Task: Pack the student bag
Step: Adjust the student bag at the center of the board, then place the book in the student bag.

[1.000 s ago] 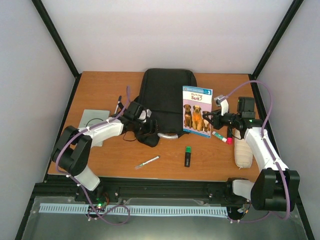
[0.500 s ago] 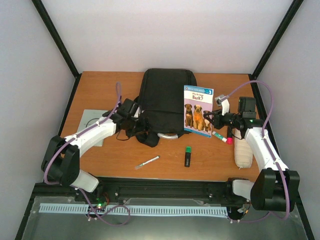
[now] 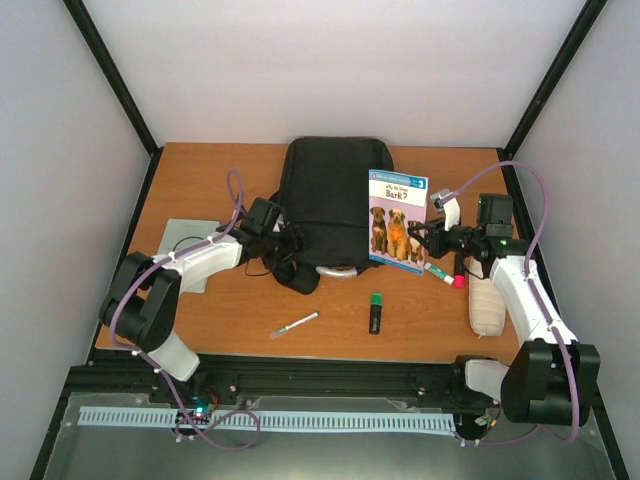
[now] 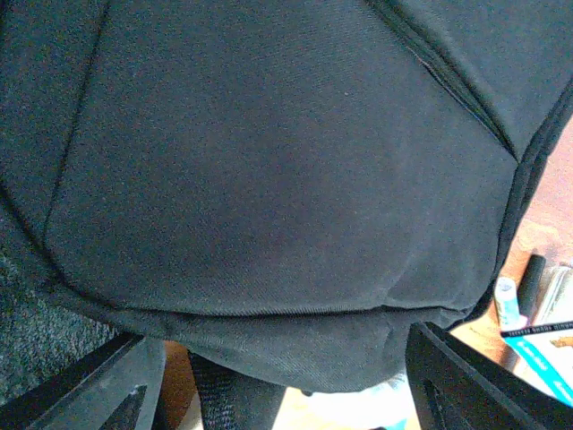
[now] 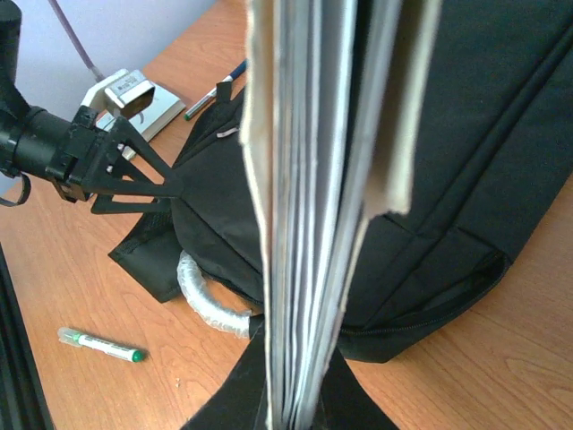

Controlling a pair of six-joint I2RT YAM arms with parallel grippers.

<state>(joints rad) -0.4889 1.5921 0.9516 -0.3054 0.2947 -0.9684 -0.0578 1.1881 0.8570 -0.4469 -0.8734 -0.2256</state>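
Observation:
The black student bag (image 3: 325, 195) lies flat at the middle back of the table, its grey curved handle (image 3: 336, 271) towards me. My left gripper (image 3: 284, 243) is at the bag's near left corner, open; in the left wrist view black fabric (image 4: 269, 179) fills the frame and its lower edge hangs between the wide-apart fingers (image 4: 103, 385). My right gripper (image 3: 421, 240) is shut on a dog picture book (image 3: 396, 220), held upright over the bag's right edge. The right wrist view shows the book's pages (image 5: 313, 206) edge-on, the bag (image 5: 466, 179) behind them and the left gripper (image 5: 166, 188).
A green-tipped marker (image 3: 295, 324) and a black green-capped item (image 3: 375, 312) lie near the front. A pink-capped stick (image 3: 444, 273) and a cream pouch (image 3: 487, 302) lie on the right. A grey pad (image 3: 187, 252) and a pen (image 3: 237, 210) lie on the left.
My left gripper drew back to the left and then returned to the bag's near left corner, its elbow swinging. The book in my right gripper shifted slightly right.

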